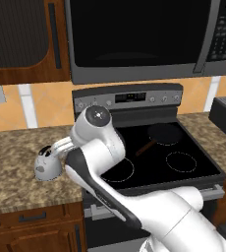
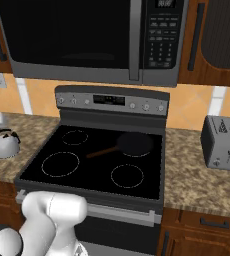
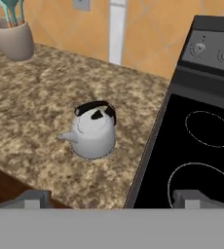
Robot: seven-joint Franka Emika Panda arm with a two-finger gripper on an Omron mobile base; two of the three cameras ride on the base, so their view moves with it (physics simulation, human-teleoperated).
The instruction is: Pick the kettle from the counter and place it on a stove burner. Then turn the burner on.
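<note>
A small silver-grey kettle (image 3: 93, 131) with a black arched handle stands upright on the speckled granite desk (image 3: 31, 97), to the left of the black glass cooktop (image 3: 201, 155). In the hand view its short spout points left, and it sits near the cooktop edge without touching it. The end effector (image 3: 111, 198) hangs above the desk edge, apart from the kettle, its 2 grey fingertips (image 3: 33, 198) spread wide. One tip is over the desk and the other over the cooktop.

In the left base view the white arm (image 1: 105, 162) bends across the front of the stove, its wrist close beside the kettle (image 1: 48, 165). In the right base view the kettle (image 2: 4, 143) rests at the far left on the desk (image 2: 197, 175).

The largest white-outlined burner (image 2: 61, 164) lies at the front left of the cooktop and is bare. A dark frying pan (image 2: 132, 144) with a brown handle sits on the rear right burner. A grey toaster (image 2: 222, 142) stands on the desk to the right of the stove. A beige cup of teal utensils (image 3: 11, 34) stands at the back of the desk.
</note>
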